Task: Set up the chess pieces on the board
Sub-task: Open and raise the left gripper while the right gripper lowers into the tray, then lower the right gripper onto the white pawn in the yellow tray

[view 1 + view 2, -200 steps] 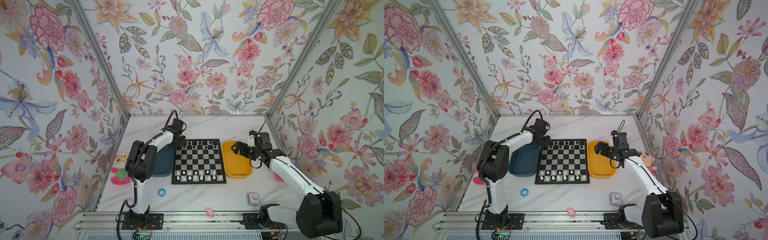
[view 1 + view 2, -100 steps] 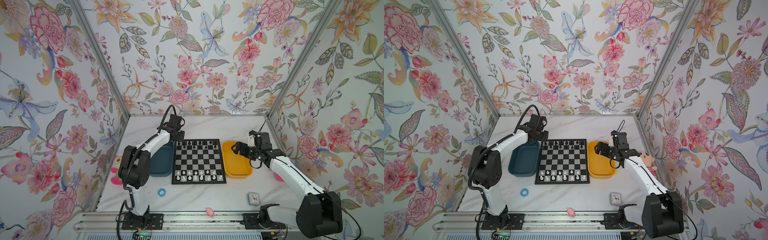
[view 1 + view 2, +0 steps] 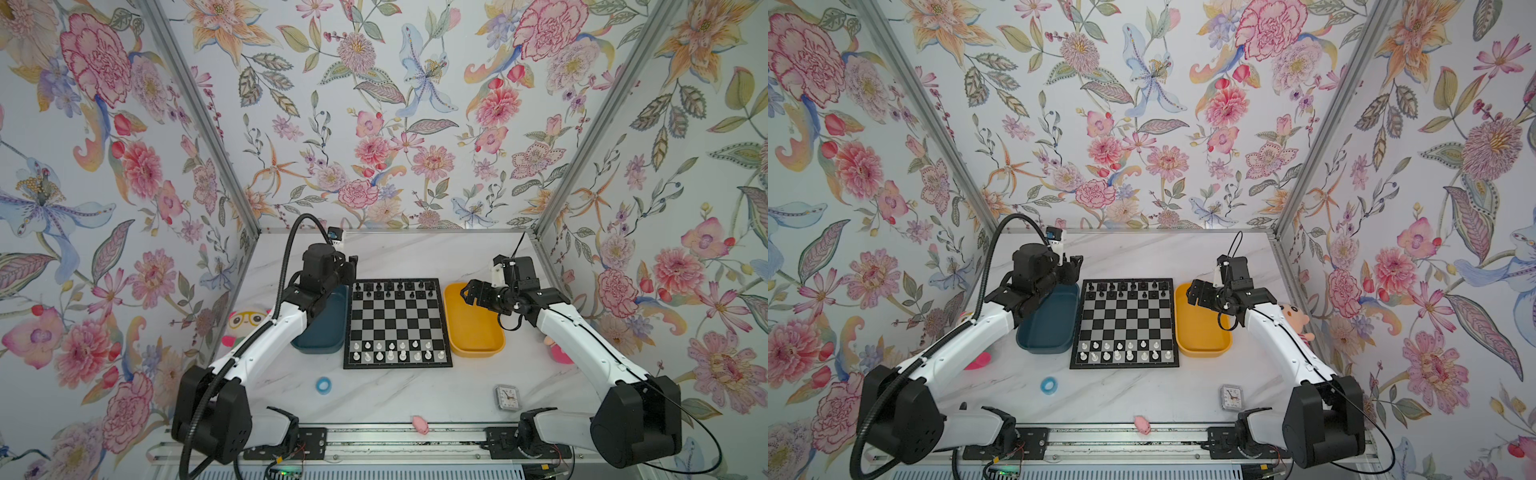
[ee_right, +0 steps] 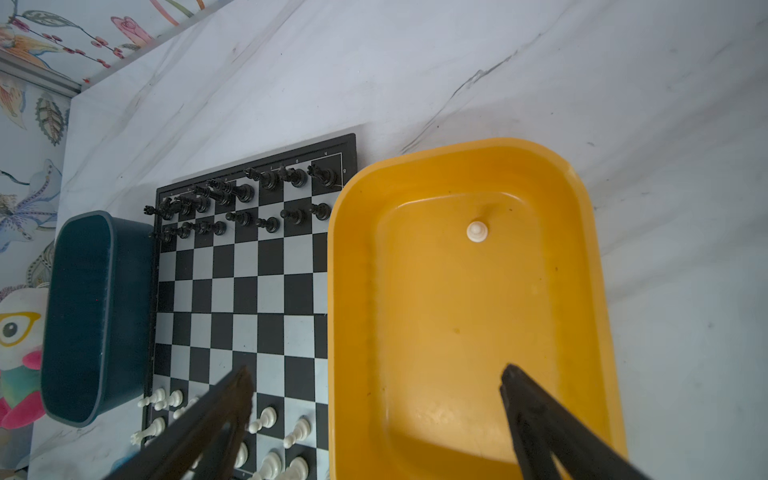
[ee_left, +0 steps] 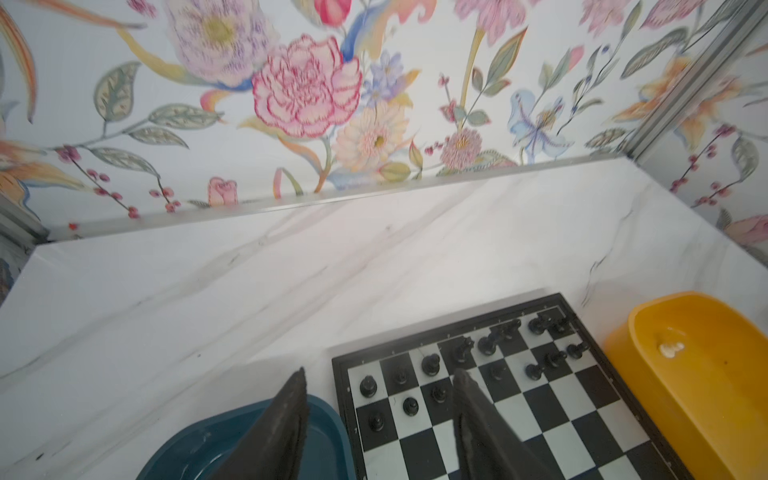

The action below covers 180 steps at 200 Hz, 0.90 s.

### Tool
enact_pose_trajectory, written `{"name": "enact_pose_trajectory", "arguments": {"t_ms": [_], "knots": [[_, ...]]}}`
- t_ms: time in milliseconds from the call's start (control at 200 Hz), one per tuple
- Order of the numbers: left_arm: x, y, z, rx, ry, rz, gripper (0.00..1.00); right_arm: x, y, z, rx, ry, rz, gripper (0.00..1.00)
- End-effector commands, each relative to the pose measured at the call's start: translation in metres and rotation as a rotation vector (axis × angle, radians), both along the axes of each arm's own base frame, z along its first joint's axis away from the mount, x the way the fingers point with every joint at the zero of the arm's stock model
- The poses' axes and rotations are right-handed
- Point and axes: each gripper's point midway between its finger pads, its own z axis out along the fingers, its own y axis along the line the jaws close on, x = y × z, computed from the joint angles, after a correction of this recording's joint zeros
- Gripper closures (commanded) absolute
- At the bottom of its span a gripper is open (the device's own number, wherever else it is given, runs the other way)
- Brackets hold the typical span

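In both top views the left end effector [image 3: 352,268] has drawn back off the board's [image 3: 397,324] far left corner, so a black piece looks freshly delivered to the black ranks [image 3: 388,286]. In the left wrist view its jaws stand partly apart with nothing between them, above that corner and the teal bin [image 5: 249,449]. In the right wrist view the right end effector [image 4: 376,374] gapes wide and empty over the yellow bin [image 4: 345,291] beside the board, and a lone white pawn [image 4: 477,231] waits ahead of its tips, towards the board's black end.
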Motion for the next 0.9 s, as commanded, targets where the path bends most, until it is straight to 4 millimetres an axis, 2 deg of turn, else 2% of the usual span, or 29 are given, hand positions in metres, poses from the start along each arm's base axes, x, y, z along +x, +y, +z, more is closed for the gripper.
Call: {"name": "enact_pose_trajectory", "arguments": {"t_ms": [0,150,325,390,601,711,896], "knots": [[-0.013,0.005,0.042,-0.061,-0.221,-0.001,0.36,0.000,-0.002,-0.005,-0.063,0.044,0.017,0.05],[-0.042,0.024,0.059,-0.092,-0.372,0.042,0.30,0.002,0.002,-0.018,-0.119,0.120,0.058,0.08],[-0.064,0.040,0.058,-0.090,-0.456,0.082,0.24,0.007,-0.005,-0.037,-0.211,0.199,0.057,0.16],[-0.067,0.046,0.056,-0.080,-0.462,0.108,0.24,0.009,-0.006,-0.042,-0.218,0.214,0.055,0.20],[-0.069,0.052,0.047,-0.060,-0.465,0.131,0.23,0.017,-0.012,-0.062,-0.260,0.265,0.045,0.45],[-0.068,0.053,0.044,-0.055,-0.462,0.136,0.24,0.024,-0.016,-0.069,-0.283,0.279,0.036,0.50],[-0.068,0.053,0.041,-0.054,-0.461,0.138,0.24,0.037,-0.023,-0.072,-0.307,0.259,0.015,0.50]]}}
